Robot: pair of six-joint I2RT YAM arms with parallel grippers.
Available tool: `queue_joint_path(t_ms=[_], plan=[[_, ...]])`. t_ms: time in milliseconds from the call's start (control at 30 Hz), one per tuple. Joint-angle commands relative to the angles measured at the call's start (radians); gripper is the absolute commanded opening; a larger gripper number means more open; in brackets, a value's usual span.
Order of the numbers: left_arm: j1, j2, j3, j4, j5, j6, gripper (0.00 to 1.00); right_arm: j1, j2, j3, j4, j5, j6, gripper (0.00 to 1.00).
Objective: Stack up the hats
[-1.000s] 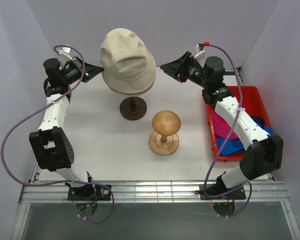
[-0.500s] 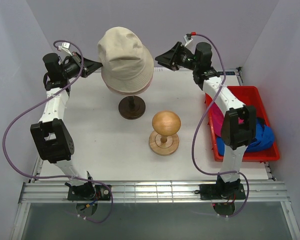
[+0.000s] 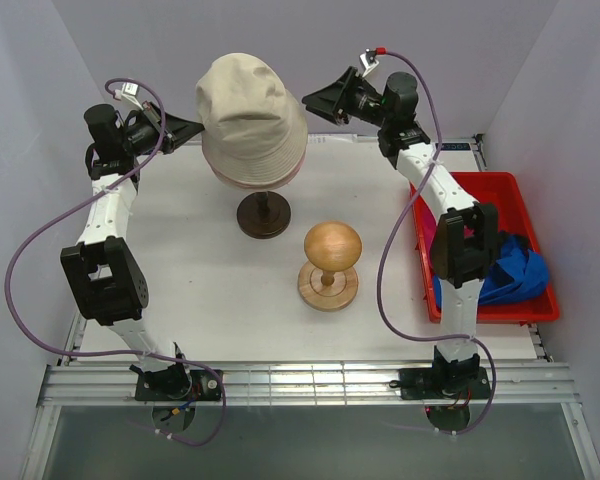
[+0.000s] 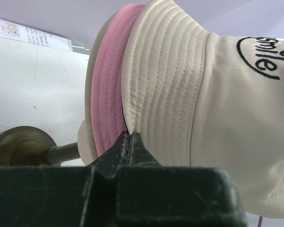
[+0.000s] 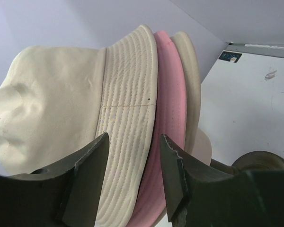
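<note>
The beige bucket hat (image 3: pixel 252 110) sits over the light pink bucket hat (image 4: pixel 106 94) on a pale head form. Only the pink brim shows (image 5: pixel 168 118). My left gripper (image 3: pixel 198 127) is shut, its tips pinching the left edge of the beige brim (image 4: pixel 129 135). My right gripper (image 3: pixel 310 100) is open beside the right brim, and both brims show between its fingers (image 5: pixel 134 142). The blue cap (image 3: pixel 515 270) lies in the red bin (image 3: pixel 500 185). The magenta cap is mostly hidden behind my right arm.
The hatted head form (image 4: pixel 87 142) stands on a dark round stand (image 3: pixel 263 215). A bare egg-shaped wooden head form (image 3: pixel 332 245) on a light wooden base (image 3: pixel 327 287) stands in front of it. Grey walls close in the back and sides.
My right arm has swung up and back from over the bin, its gripper rising a little beside the hat. The beige hat shifted slightly left. My left gripper barely moved.
</note>
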Motion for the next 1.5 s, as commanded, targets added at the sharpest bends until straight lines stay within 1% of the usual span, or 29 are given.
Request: queue_joint_path(t_ms=[0, 200, 400, 567, 667, 700, 833, 867, 900, 967, 1000, 1033, 1067, 1200, 1267, 1400, 1467], plan=[[0.004, -0.010, 0.046, 0.026, 0.006, -0.008, 0.00, 0.020, 0.028, 0.063, 0.047, -0.021, 0.027, 0.53], [0.004, -0.009, 0.044, 0.026, 0.008, -0.010, 0.00, 0.032, 0.071, 0.113, 0.041, -0.020, 0.046, 0.52], [0.006, -0.012, 0.044, 0.026, 0.008, -0.010, 0.00, 0.040, 0.081, 0.117, 0.079, -0.016, 0.083, 0.51], [0.006, -0.010, 0.042, 0.027, 0.008, -0.010, 0.00, 0.045, 0.090, 0.116, 0.104, -0.016, 0.110, 0.47], [0.004, -0.010, 0.042, 0.029, 0.003, -0.010, 0.00, 0.046, 0.085, 0.082, 0.145, -0.014, 0.136, 0.41], [0.004, -0.010, 0.042, 0.027, 0.005, -0.011, 0.00, 0.048, 0.082, 0.074, 0.153, -0.014, 0.141, 0.37], [0.006, -0.004, 0.044, 0.030, 0.002, -0.010, 0.00, 0.049, 0.085, 0.034, 0.212, -0.017, 0.178, 0.28], [0.004, -0.006, 0.046, 0.030, 0.002, -0.010, 0.00, 0.049, 0.085, 0.024, 0.217, -0.017, 0.185, 0.26], [0.006, -0.004, 0.044, 0.030, -0.001, -0.008, 0.00, 0.049, 0.085, 0.018, 0.216, -0.016, 0.185, 0.20], [0.004, -0.006, 0.041, 0.029, -0.006, -0.005, 0.00, 0.048, 0.081, 0.002, 0.209, -0.002, 0.187, 0.14], [0.006, -0.006, 0.038, 0.027, -0.011, -0.005, 0.00, 0.048, 0.079, -0.004, 0.196, 0.002, 0.176, 0.09], [0.006, -0.002, 0.036, 0.027, -0.012, -0.003, 0.00, 0.046, 0.078, -0.009, 0.180, 0.009, 0.169, 0.08], [0.006, -0.002, 0.036, 0.023, -0.015, -0.002, 0.00, 0.046, 0.076, -0.009, 0.139, 0.019, 0.159, 0.08], [0.006, 0.002, 0.023, 0.007, -0.041, 0.015, 0.00, 0.046, 0.059, -0.047, 0.067, 0.058, 0.106, 0.08], [0.006, 0.010, 0.004, 0.000, -0.052, 0.024, 0.00, 0.045, 0.048, -0.091, 0.061, 0.073, 0.098, 0.08], [0.006, 0.022, -0.036, 0.001, -0.069, 0.036, 0.00, 0.043, 0.053, -0.127, 0.013, 0.084, 0.072, 0.08], [0.006, 0.028, -0.059, 0.010, -0.071, 0.038, 0.00, 0.041, 0.050, -0.153, 0.016, 0.084, 0.066, 0.08]])
